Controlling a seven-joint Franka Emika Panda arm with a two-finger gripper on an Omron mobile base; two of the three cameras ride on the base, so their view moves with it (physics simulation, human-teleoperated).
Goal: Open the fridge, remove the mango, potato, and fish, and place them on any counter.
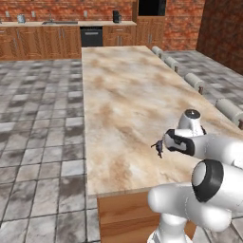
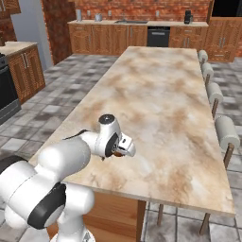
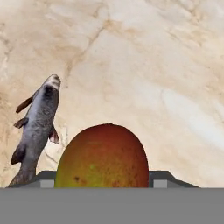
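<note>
My gripper (image 3: 103, 181) is shut on the mango (image 3: 103, 157), a red-orange fruit held between the two fingertips (image 3: 46, 179) just above the counter (image 3: 153, 65). The slim dark grey fish (image 3: 37, 127) lies on the stone just left of the mango in the hand view. In the left base view the gripper (image 1: 166, 142) hovers low over the near end of the marbled island counter (image 1: 123, 85), with the fish (image 1: 158, 148) right beside it. In the right base view the gripper (image 2: 127, 150) is near the counter's (image 2: 160, 85) left front edge. The fridge and potato are out of view.
Padded stools (image 1: 197, 80) (image 2: 227, 132) line the island's right side. Wooden wall cabinets with a dark dishwasher (image 1: 91, 36) run along the back brick wall. A dark stove (image 2: 7, 94) stands at the left. Grey tiled floor (image 1: 42, 118) surrounds the island.
</note>
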